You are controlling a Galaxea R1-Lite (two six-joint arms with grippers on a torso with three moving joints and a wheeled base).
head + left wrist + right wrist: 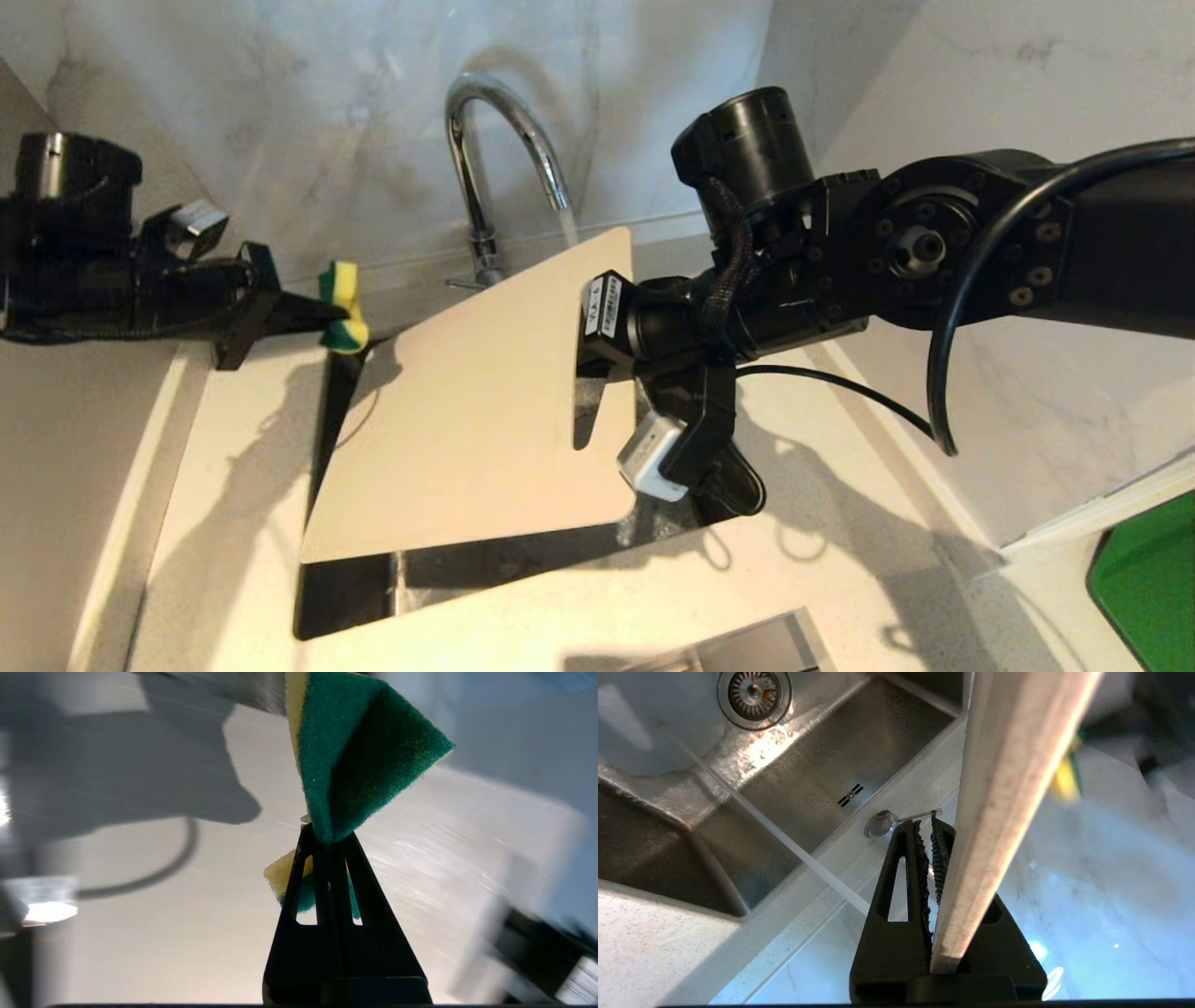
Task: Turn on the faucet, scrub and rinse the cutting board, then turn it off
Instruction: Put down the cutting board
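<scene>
The chrome faucet (495,140) stands behind the sink, and water runs from its spout (568,222). My right gripper (586,347) is shut on the right edge of the pale cutting board (467,411), holding it tilted over the sink. In the right wrist view the board's edge (1008,788) runs up from between the jaws of the right gripper (924,826). The water stream (784,844) and the faucet's base (880,823) show beyond. My left gripper (317,313) is shut on a green and yellow sponge (344,308), just left of the board's far left corner. In the left wrist view the sponge (364,751) sticks out past the left gripper (329,835).
The steel sink (345,597) lies under the board, with its drain (753,690) at the far end. Pale speckled countertop (233,523) surrounds it and a marble wall (308,112) rises behind. A black cable (943,373) loops from my right arm. Something green (1148,588) sits at the lower right.
</scene>
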